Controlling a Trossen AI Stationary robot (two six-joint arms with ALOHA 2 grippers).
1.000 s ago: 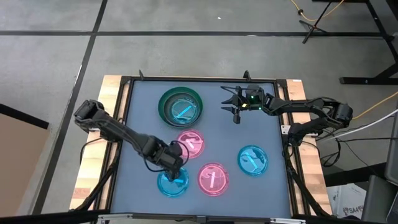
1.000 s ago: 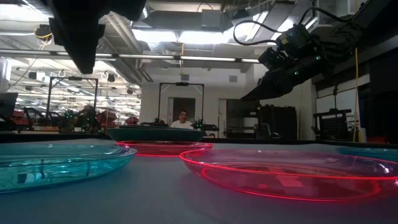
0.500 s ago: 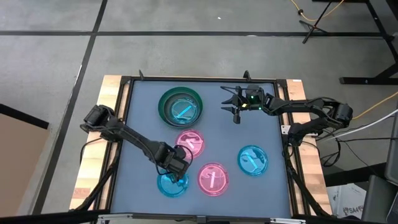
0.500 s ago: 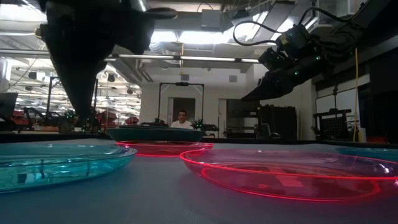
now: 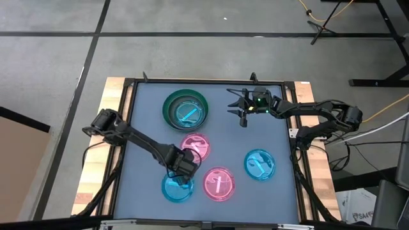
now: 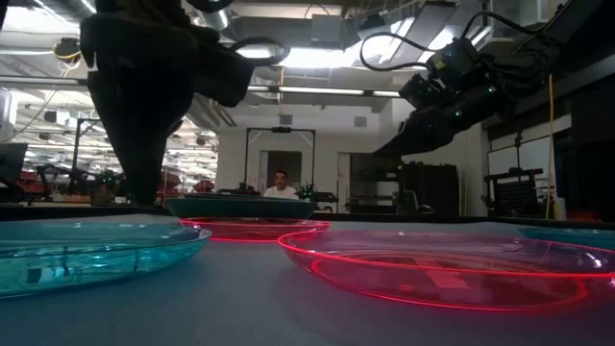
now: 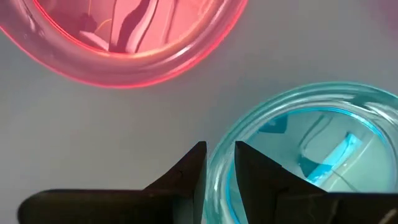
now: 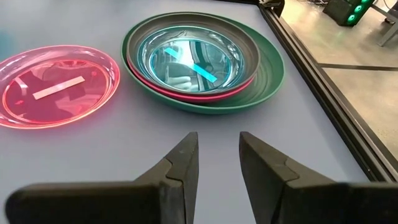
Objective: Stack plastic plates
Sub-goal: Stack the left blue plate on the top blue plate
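Note:
A translucent cyan plate (image 5: 176, 189) lies flat on the table near the front edge. My left gripper (image 5: 182, 172) is low over its far rim (image 7: 219, 163), part open. Two translucent pink plates (image 5: 195, 146) (image 5: 219, 183) and a second cyan plate (image 5: 259, 164) each lie alone on the table. A large dark green plate (image 5: 186, 108) at the far side holds a stack: solid pink, dark grey and cyan (image 8: 189, 59). My right gripper (image 5: 241, 107) hangs to the right of that stack, a narrow gap between its fingers (image 8: 217, 155), touching nothing. My left gripper holds nothing; it is just above the near cyan plate's far rim (image 7: 217, 149), with one finger (image 7: 194, 167) outside the plate and one (image 7: 252, 167) inside. It comes from above, pointing down. The plate lies flat on the table (image 6: 86, 252).
The grey table top is framed by a black rail (image 5: 291, 137) with wooden boards outside it. Bare table lies between the green stack and the right gripper, and along the left side. In the low view a person (image 6: 281, 185) sits far behind the table.
My left gripper has come down and shifted slightly toward the table's right, ending just above the far rim of the near cyan plate. The plate has stayed where it was. My right arm has kept still.

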